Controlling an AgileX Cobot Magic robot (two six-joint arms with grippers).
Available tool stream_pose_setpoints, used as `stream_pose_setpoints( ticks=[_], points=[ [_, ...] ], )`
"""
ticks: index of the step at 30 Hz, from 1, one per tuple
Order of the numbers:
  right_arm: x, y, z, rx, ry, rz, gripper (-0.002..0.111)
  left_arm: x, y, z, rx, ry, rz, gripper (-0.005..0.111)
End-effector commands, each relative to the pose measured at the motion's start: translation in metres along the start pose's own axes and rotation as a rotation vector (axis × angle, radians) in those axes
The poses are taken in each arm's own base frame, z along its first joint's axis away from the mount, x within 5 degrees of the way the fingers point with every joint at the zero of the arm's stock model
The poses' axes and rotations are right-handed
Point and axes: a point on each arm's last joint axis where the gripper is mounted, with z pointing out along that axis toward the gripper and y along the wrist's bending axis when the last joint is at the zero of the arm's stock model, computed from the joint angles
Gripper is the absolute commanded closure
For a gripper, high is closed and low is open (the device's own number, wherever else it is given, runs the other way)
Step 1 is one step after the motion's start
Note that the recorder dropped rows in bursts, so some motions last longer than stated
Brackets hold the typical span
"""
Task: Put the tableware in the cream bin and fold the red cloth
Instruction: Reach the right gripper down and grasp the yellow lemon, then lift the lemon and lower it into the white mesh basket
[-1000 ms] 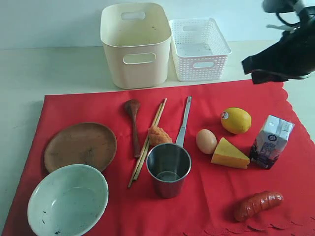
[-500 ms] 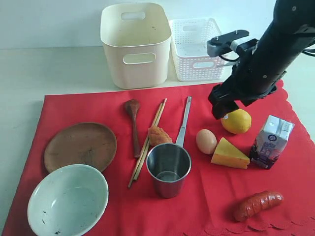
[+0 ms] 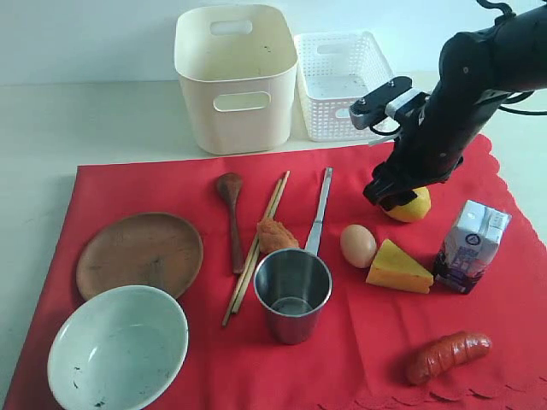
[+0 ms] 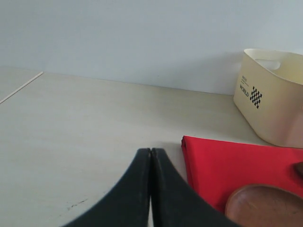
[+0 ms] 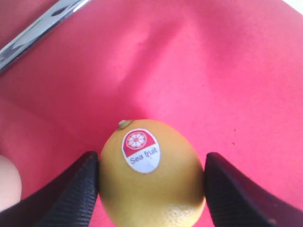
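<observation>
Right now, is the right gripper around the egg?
No, the right gripper flanks the lemon; the egg lies off to one side.

We see a lemon (image 3: pixel 416 206) bearing a "Sea fruit" sticker, and an egg (image 3: pixel 358 245) just beside a yellow cheese wedge (image 3: pixel 398 267). A milk carton (image 3: pixel 471 246) stands upright near the wedge. A sausage (image 3: pixel 449 356) lies apart, nearer the camera. A crumbly orange lump (image 3: pixel 275 235) sits against the chopsticks. A white lattice basket (image 3: pixel 320 120) stands on the pale table (image 3: pixel 85 120).
</observation>
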Motion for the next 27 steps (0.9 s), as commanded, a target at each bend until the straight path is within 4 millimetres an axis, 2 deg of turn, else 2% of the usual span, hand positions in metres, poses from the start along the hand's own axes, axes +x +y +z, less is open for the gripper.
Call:
stream_pose_setpoints(
  ticks=[1,3,6,9,14,17,21,24,27],
  points=[
    [0.003,0.002,0.006,-0.014,0.027,0.009,0.100,-0.002,0.000,-0.001,0.003,-0.021,-0.006,0.105],
    [0.002,0.002,0.000,-0.022,0.018,0.025,0.108,-0.002,0.000,-0.001,0.003,-0.021,-0.006,0.105],
    [-0.002,0.001,-0.020,-0.011,-0.046,0.035,0.108,-0.002,0.000,-0.001,0.003,-0.021,-0.006,0.105],
    [-0.009,-0.001,-0.048,0.023,-0.164,0.037,0.108,-0.002,0.000,-0.001,0.003,-0.021,-0.006,0.105],
    [-0.024,-0.007,-0.102,0.108,-0.465,0.042,0.108,-0.002,0.000,-0.001,0.003,-0.021,-0.006,0.105],
    [-0.035,-0.011,-0.123,0.163,-0.653,0.043,0.108,-0.002,0.000,-0.001,0.003,-0.021,-0.006,0.105],
    [-0.054,-0.017,-0.128,0.174,-0.782,0.088,0.108,-0.002,0.000,-0.001,0.003,-0.021,-0.006,0.105],
    [-0.076,-0.023,-0.117,0.178,-0.805,0.094,0.108,-0.002,0.000,-0.001,0.003,-0.021,-0.006,0.105],
    [-0.101,-0.030,-0.097,0.148,-0.820,0.170,0.108,-0.002,0.000,-0.001,0.003,-0.021,-0.006,0.105]
  ],
)
